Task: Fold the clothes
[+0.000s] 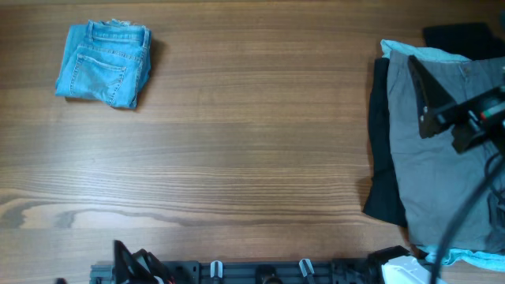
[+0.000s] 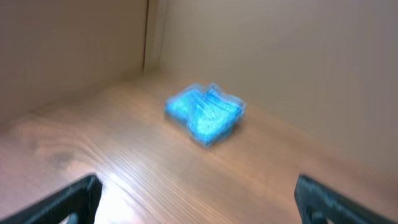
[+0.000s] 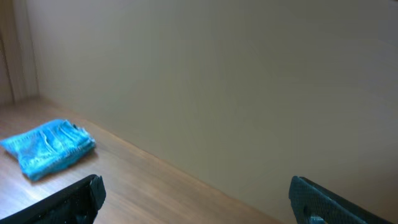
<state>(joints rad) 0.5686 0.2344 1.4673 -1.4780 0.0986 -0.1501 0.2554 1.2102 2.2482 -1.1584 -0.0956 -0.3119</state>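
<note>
Left gripper [image 2: 196, 186]: jaws wide apart, empty, at bottom edge of overhead frame.
Right gripper [image 3: 194, 185]: jaws wide apart, empty, over grey-khaki trousers [image 1: 442, 166] lying on black garment [image 1: 384, 158] at right edge.
Brown wooden table [image 1: 252, 142]: broad open stretch mid-frame.
Light-blue denim jeans [image 1: 104, 73]: folded compact, stitched pocket up, upper left.

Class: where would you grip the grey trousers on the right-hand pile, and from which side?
Probably the far-left corner of the grey trousers, coming from above: they lie flat and uppermost, with that corner exposed. Pinch shallow, since a light-blue garment lies just beneath that edge.
</note>
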